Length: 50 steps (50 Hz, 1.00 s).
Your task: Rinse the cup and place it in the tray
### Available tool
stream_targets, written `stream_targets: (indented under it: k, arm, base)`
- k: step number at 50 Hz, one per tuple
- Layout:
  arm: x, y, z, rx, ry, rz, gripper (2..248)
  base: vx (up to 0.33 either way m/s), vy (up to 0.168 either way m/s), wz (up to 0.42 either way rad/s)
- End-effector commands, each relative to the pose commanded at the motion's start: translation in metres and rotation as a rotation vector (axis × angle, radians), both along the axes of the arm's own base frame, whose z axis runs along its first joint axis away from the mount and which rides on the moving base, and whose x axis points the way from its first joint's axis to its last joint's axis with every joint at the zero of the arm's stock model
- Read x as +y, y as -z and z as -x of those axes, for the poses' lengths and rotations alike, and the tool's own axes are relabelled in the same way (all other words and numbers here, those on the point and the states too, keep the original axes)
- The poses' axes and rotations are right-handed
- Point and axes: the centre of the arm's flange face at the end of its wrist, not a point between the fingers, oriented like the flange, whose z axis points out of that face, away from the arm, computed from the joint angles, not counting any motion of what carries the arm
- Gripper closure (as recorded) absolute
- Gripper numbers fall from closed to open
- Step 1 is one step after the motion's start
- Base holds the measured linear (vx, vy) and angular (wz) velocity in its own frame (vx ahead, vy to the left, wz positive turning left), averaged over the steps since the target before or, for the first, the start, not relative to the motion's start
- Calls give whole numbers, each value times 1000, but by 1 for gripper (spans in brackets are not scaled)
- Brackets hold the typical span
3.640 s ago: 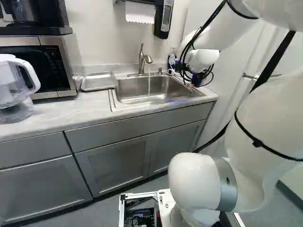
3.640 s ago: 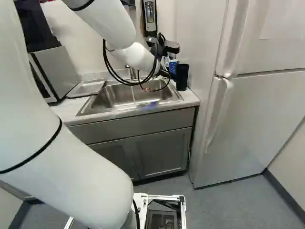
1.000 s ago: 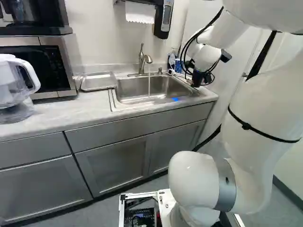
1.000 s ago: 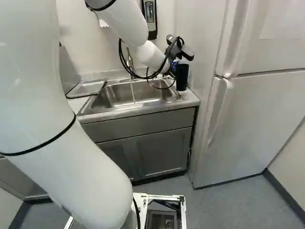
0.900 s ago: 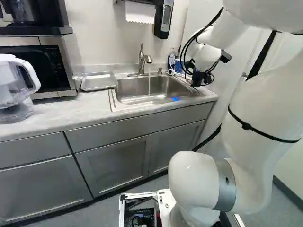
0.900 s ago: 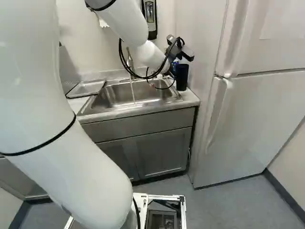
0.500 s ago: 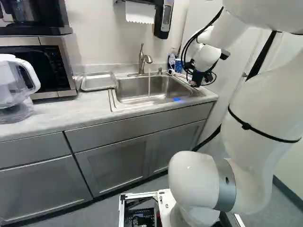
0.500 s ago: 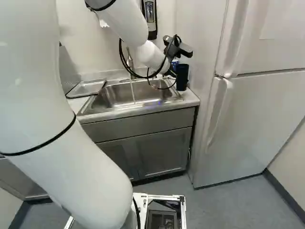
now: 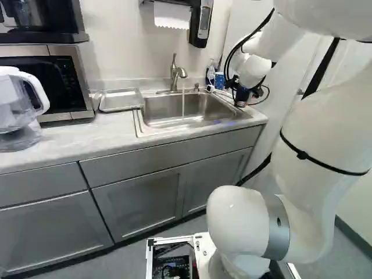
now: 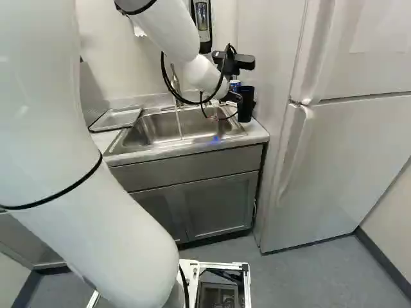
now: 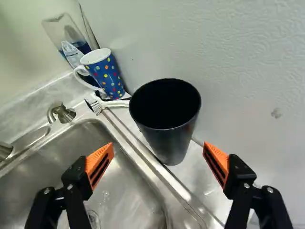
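Note:
In the right base view my gripper [image 10: 234,97] is at the sink's far right corner, close beside the black cup [image 10: 245,105]. The wrist view shows the gripper [image 11: 158,149] open, its orange pads wide apart. Ahead of it the tall black cup [image 11: 167,138] stands upright on the counter strip between the sink and a white surface, its mouth up, with neither finger seen touching it. A shallow metal tray [image 9: 121,100] lies left of the sink [image 9: 186,110]. Water runs from the faucet [image 9: 174,74] into the basin.
Behind the cup are a blue dotted mug [image 11: 107,76], a white brush [image 11: 112,102] and a clear bottle [image 11: 69,36]. The refrigerator [image 10: 340,147] rises to the right. A microwave [image 9: 49,78] and a pitcher [image 9: 20,99] stand left.
Over the longer span my arm has shifted right, towards the cup. During the last second the wrist has turned, its black mount swinging left in the right base view. The base has not moved.

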Motion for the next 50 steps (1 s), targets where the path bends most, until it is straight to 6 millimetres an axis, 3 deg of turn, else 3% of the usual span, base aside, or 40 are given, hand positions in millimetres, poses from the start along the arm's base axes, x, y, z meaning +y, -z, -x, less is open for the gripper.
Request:
stream_targets:
  k: [31,50]
  arm:
    - [-2,1,-1,-33,81,-92,3]
    - [-8,1,-27,-62,137,-151,3]
  base:
    - [0,0,0]
    - [0,0,0]
